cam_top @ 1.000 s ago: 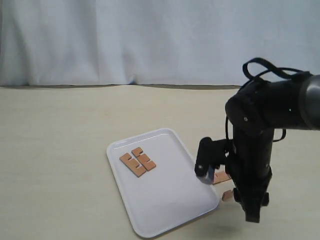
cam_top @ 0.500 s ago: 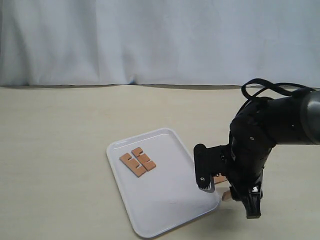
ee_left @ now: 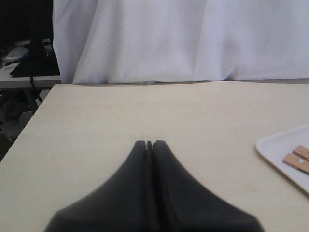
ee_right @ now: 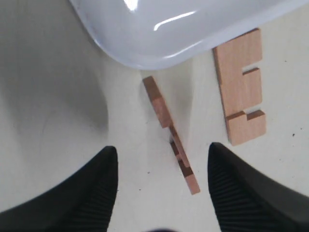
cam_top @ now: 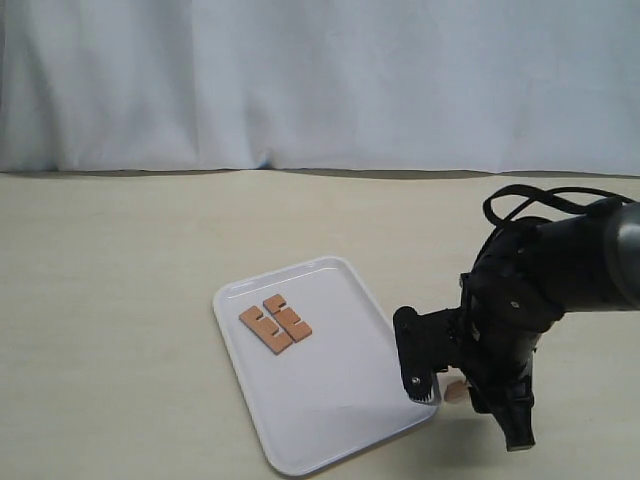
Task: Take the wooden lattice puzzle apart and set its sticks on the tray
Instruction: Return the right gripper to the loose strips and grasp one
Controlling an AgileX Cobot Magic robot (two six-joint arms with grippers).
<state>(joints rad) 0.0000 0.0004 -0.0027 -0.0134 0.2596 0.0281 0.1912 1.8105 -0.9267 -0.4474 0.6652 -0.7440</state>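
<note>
Exterior view: two sticks (cam_top: pixel 275 323) lie on the tray (cam_top: pixel 330 400); two other sticks (ee_right: pixel 240 87) sit on the table (cam_top: pixel 120 300) off its near right corner, the right gripper (ee_right: pixel 162 159) spread apart over one; the left gripper (ee_left: pixel 149 144) is closed.

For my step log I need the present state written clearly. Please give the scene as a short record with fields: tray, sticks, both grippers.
tray: white, lying on the table
sticks on tray: two sticks, flat, close together
sticks off tray: flat stick and edge-standing stick, both on the table by a tray corner
right gripper: open, one finger on each side of the edge-standing stick, not touching it
left gripper: shut, empty, away from the tray
remaining: the off-tray pair is not yet on the tray
</note>
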